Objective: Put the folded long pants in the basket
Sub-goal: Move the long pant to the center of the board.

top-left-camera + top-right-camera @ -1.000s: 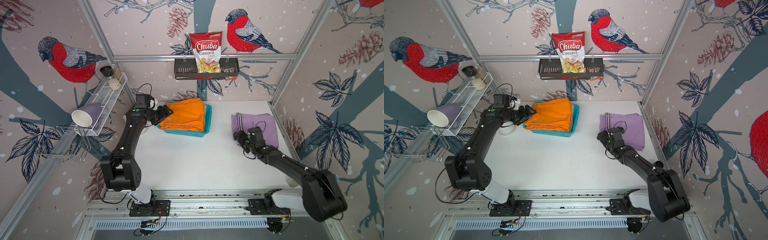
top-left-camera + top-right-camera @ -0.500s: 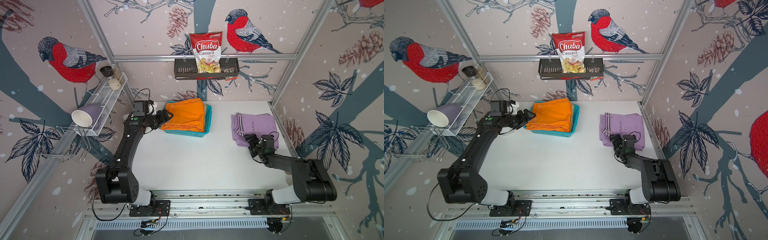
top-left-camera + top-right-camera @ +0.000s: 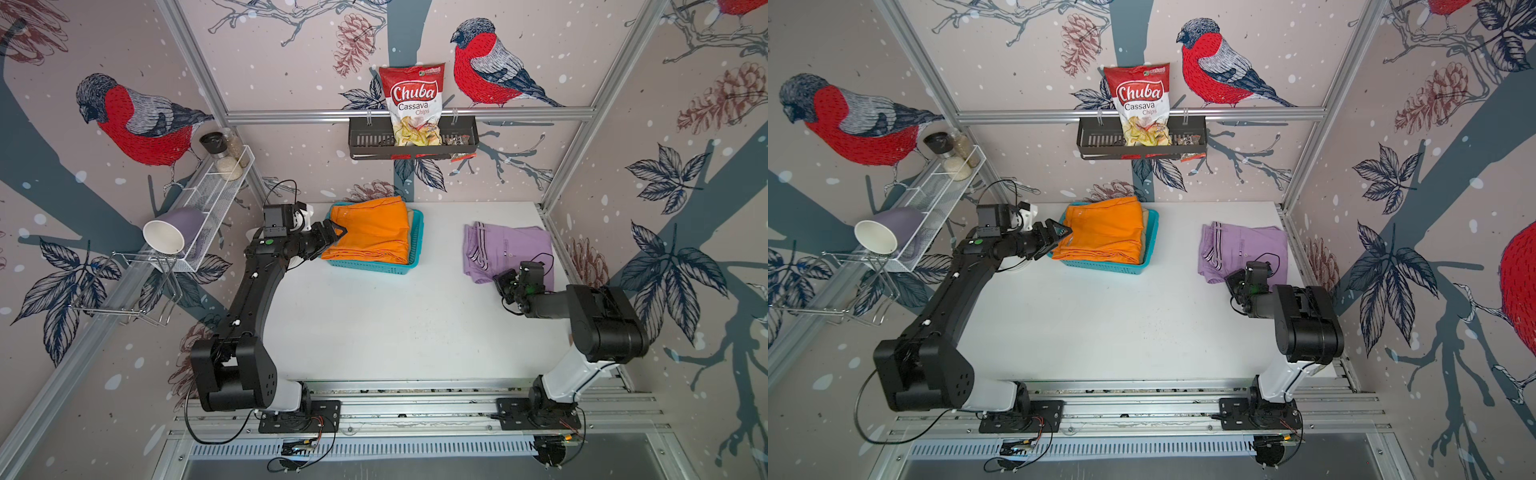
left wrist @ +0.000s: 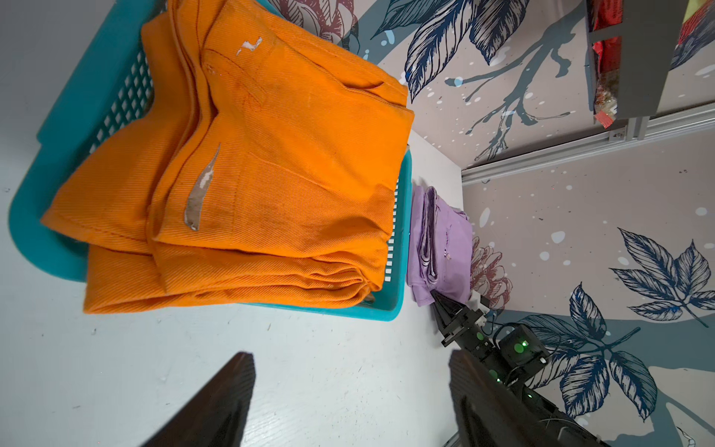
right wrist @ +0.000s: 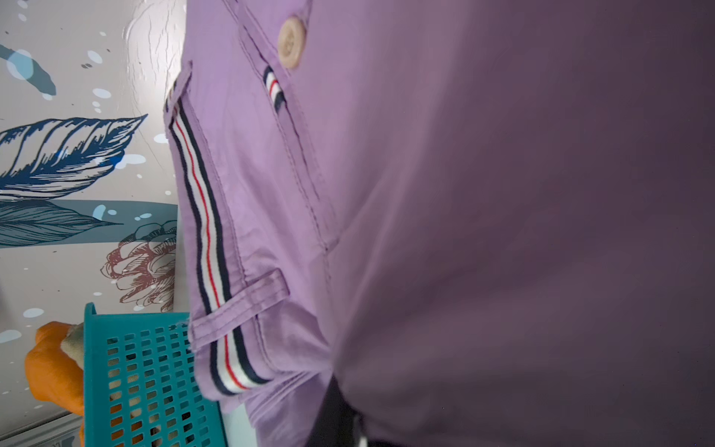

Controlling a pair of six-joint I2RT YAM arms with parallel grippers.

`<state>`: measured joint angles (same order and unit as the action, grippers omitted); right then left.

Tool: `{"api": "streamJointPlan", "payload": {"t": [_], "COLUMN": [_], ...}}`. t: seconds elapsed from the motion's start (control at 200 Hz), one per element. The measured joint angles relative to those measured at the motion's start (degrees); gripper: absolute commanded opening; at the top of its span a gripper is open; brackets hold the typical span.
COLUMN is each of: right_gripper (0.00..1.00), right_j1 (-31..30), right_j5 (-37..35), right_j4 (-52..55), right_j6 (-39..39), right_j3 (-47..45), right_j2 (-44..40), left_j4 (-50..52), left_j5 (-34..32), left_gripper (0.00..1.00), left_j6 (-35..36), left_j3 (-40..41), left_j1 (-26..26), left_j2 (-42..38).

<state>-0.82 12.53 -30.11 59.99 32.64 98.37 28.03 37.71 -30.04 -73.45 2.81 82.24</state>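
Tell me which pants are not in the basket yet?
The lilac pants with striped trim: they lie on the white table, apart from the teal basket. The orange pants already sit on top inside it.

Black arms (image 3: 249,299), white base links (image 3: 286,395), thin black cables (image 3: 286,187), green indicator lights (image 3: 269,241).

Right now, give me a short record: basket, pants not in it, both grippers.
basket: teal, at the table's back edge
in basket: orange pants on top, beige cloth beneath
outside: lilac pants, on table, apart from basket
left gripper: open, empty, beside basket
right gripper: shut at lilac pants' near edge; hold unclear
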Motion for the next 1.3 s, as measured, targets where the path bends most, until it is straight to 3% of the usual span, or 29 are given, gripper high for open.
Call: {"api": "streamJointPlan", "payload": {"t": [0.21,0.305,0.41,0.6,0.675,0.74,0.83,1.055,1.301], "right_gripper": [0.00,0.00,0.00,0.00,0.00,0.00,0.00,0.00,0.00], "right_j1": [-0.1,-0.4,-1.6,-9.0,-13.1,-16.1,-20.3,-32.6,-40.1], "right_j5": [-0.2,-0.1,-0.2,-3.9,-4.9,-5.7,-6.5,-9.2,-11.4], "right_j4": [0.5,1.6,6.2,20.0,23.0,24.3,24.7,24.9,24.5], "right_j6": [0.0,0.5,1.7,2.4,3.1,3.4,4.8,7.8,10.7], "right_j3": [-2.5,-5.8,-8.0,-9.5,-11.6,-13.8,-17.1,-21.2,-21.6], "right_j2": [-2.6,-6.3,-11.1,-20.9,-24.9,-28.5,-33.0,-39.6,-40.0], "left_j4": [-0.9,-0.8,-1.0,-5.8,-9.9,-13.0,-16.2,-24.3,-30.3], "left_j5": [1.2,0.6,-0.7,-7.3,-11.3,-14.1,-17.1,-22.6,-24.4], "left_gripper": [0.82,0.82,0.82,0.82,0.83,0.94,0.95,0.95,0.95], "left_j6": [-0.4,-1.2,-2.0,-7.9,-10.5,-12.3,-14.8,-16.6,-18.2], "left_j3": [1.9,4.1,7.1,14.2,17.9,21.4,24.7,29.1,29.9], "left_j1": [-0.6,-4.1,-12.2,-32.4,-37.5,-41.0,-45.2,-47.7,-47.9], "left_j2": [-1.4,-3.7,-6.7,-12.6,-14.3,-15.1,-15.4,-11.3,-2.1]}}
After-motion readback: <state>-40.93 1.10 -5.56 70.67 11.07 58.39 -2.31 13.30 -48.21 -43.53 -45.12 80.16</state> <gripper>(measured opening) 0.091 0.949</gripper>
